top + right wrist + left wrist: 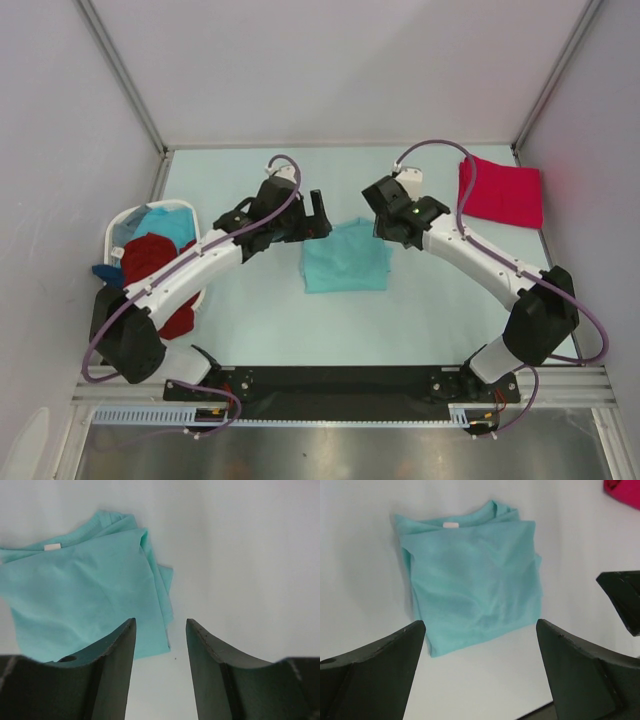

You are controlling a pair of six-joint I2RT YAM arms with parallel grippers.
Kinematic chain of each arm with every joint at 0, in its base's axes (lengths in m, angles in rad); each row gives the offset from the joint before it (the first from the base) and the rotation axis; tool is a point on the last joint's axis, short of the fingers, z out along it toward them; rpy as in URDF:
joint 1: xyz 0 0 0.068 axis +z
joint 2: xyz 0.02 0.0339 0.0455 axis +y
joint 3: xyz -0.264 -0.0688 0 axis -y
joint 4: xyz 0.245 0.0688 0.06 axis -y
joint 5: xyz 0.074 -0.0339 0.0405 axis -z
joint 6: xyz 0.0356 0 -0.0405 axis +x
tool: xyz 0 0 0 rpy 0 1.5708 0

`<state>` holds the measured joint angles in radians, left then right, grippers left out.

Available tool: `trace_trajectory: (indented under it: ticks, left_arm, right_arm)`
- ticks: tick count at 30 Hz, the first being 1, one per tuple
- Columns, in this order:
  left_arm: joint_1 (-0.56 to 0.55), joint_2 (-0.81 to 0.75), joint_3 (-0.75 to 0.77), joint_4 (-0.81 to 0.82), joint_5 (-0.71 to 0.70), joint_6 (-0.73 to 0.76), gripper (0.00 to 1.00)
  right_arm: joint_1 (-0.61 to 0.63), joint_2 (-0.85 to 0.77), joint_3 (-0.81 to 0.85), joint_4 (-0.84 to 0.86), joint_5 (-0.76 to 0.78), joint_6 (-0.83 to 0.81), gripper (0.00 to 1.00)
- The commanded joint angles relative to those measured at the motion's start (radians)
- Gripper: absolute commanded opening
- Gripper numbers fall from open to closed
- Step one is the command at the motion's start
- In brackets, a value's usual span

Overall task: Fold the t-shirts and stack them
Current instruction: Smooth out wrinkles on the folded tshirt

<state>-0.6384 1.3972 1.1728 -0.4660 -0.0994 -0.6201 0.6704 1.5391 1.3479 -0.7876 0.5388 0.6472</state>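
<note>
A light teal t-shirt (pixel 345 257) lies folded into a rough square on the table between my two grippers. It also shows in the left wrist view (pixel 472 585) and the right wrist view (pixel 85 590), white neck label up. My left gripper (pixel 322 218) hovers just off the shirt's far left corner, wide open and empty (pixel 480 625). My right gripper (pixel 382 233) hovers over the shirt's far right edge, open and empty (pixel 160 621). A bright pinkish-red t-shirt (pixel 500 192) lies folded at the far right and shows as a corner in the left wrist view (pixel 625 492).
A white laundry basket (pixel 115 235) stands at the left. It holds a dark red shirt (pixel 150 258), a light blue one (pixel 165 225) and a blue one (pixel 103 270). Dark red cloth (pixel 180 320) hangs over its near side. Side walls enclose the table.
</note>
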Motion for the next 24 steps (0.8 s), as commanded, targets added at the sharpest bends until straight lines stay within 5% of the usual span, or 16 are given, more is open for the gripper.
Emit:
trace_trajectory:
  ticks: [1,3,5,8,24]
  left_arm:
    - [0.011,0.022,0.003,-0.022,0.156,-0.001,0.99]
    - [0.005,-0.015,-0.044,0.030,0.144,-0.007,0.99]
    - [-0.006,-0.030,-0.039,0.017,0.040,0.029,1.00]
    - [-0.029,0.014,0.042,-0.091,-0.095,0.078,1.00]
    - [-0.035,0.189,0.243,-0.201,-0.344,0.122,0.99]
  right_arm:
    - [0.014,-0.013,0.011,-0.001,0.053,0.049,0.53]
    - [0.014,-0.019,0.007,0.005,0.047,0.045,0.60]
    - [0.015,-0.027,-0.006,0.011,0.049,0.042,0.77]
    - [0.015,-0.022,-0.007,0.025,0.039,0.003,0.85]
    - [-0.129,-0.074,-0.133,0.269,-0.176,-0.107,0.62]
